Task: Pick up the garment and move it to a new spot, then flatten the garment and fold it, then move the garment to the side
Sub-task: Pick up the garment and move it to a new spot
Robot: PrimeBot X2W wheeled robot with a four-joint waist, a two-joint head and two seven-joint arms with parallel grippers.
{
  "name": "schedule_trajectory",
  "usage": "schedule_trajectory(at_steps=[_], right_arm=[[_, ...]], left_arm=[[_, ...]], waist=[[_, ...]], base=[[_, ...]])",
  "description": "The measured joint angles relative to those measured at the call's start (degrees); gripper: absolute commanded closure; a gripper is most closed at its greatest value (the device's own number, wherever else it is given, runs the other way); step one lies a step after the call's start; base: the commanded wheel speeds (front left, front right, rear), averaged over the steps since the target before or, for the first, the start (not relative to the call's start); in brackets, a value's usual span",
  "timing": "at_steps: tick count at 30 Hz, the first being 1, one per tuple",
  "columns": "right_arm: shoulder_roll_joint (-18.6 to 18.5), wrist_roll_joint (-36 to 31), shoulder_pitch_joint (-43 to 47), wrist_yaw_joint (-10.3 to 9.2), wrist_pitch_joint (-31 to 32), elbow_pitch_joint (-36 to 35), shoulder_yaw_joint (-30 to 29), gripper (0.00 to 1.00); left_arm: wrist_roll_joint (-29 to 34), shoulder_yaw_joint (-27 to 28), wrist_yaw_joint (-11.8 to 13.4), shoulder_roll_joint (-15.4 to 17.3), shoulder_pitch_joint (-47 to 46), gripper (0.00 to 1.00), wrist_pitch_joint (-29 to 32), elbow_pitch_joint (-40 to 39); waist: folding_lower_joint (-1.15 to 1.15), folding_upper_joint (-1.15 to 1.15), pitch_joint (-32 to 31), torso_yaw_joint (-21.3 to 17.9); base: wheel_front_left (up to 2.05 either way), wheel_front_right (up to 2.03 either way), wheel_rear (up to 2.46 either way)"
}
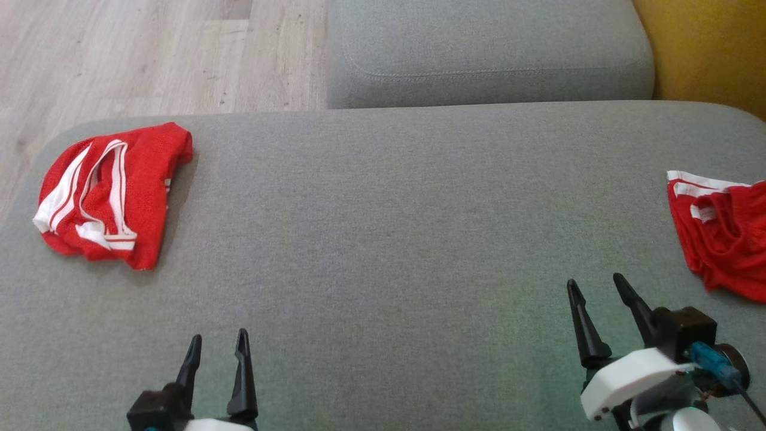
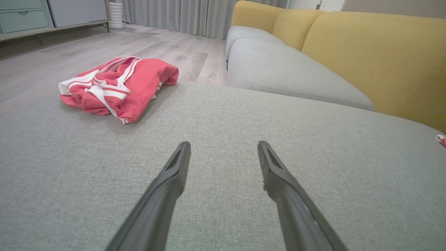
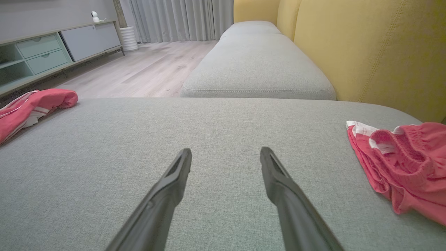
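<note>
- Two red pieces of clothing lie well apart on the grey cushion (image 1: pixel 389 227) (image 2: pixel 226 122) (image 3: pixel 209 125).
- The striped garment (image 1: pixel 114 191) (image 2: pixel 118 87) (image 3: pixel 31 108) sits bunched at the cushion's far left corner, beside the wood floor (image 1: pixel 149 54).
- The rumpled garment (image 1: pixel 724 239) (image 3: pixel 404 164) lies at the cushion's right edge, waistband showing.
- The left tool (image 1: pixel 218 335) (image 2: pixel 223 144) hangs over the cushion's near left part, fingers spread, holding nothing.
- The right tool (image 1: pixel 595 279) (image 3: pixel 225 150) hangs over the cushion's near right part, spread and empty, near the rumpled garment but apart from it.
</note>
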Motion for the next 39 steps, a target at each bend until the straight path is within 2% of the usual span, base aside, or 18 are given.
schedule_trajectory(at_steps=[11, 17, 22, 26, 31, 34, 39], right_arm=[[0.0, 0.1, 0.0, -0.01, 0.1, -0.4, 0.5, 0.00], [0.0, 0.1, 1.0, 0.00, 0.1, -1.1, 0.1, 0.00], [0.0, 0.1, 1.6, 0.00, 0.1, -1.9, -0.1, 0.00], [0.0, 0.4, 1.7, 0.00, 0.1, -2.1, -0.1, 0.00], [0.1, 1.0, 2.1, 0.00, 0.1, -2.0, 0.4, 0.00], [0.1, 1.4, 1.9, 0.00, 0.1, -2.0, 2.4, 0.00], [0.1, 1.3, -0.9, 0.00, 0.3, -0.6, 5.7, 0.00]], left_arm=[[-0.3, -0.1, 0.0, 0.0, 0.0, 0.00, 0.0, 0.2], [-0.3, -0.4, 0.0, 0.0, -0.5, 0.00, 0.0, 0.2], [-0.3, -0.3, 0.0, 0.1, -1.7, 0.00, 0.0, 0.2], [-0.3, -0.1, 0.1, 0.5, -1.7, 0.00, 0.0, -0.3], [-0.3, 0.5, 1.2, 1.7, -1.5, 0.00, 0.0, -1.7], [-0.3, 2.4, 2.6, 2.4, -0.3, 0.00, -0.4, -3.2], [-1.4, 4.8, 4.1, 2.7, 3.3, 0.00, -2.0, -5.2]], waist=[[0.00, 0.00, 0.1, 0.2], [0.00, 0.00, 0.3, 2.3], [0.00, 0.00, 0.3, 7.1], [0.00, 0.00, 0.3, 12.6], [0.00, 0.00, 0.1, 20.3], [0.00, 0.00, 0.2, 24.5], [0.00, 0.00, 1.5, 28.1]], base=[[0.00, 0.00, 0.00], [0.00, 0.00, 0.00], [0.00, 0.00, 0.00], [0.00, 0.00, 0.00], [0.00, 0.00, 0.00], [0.00, 0.00, 0.00], [0.00, 0.00, 0.00]])
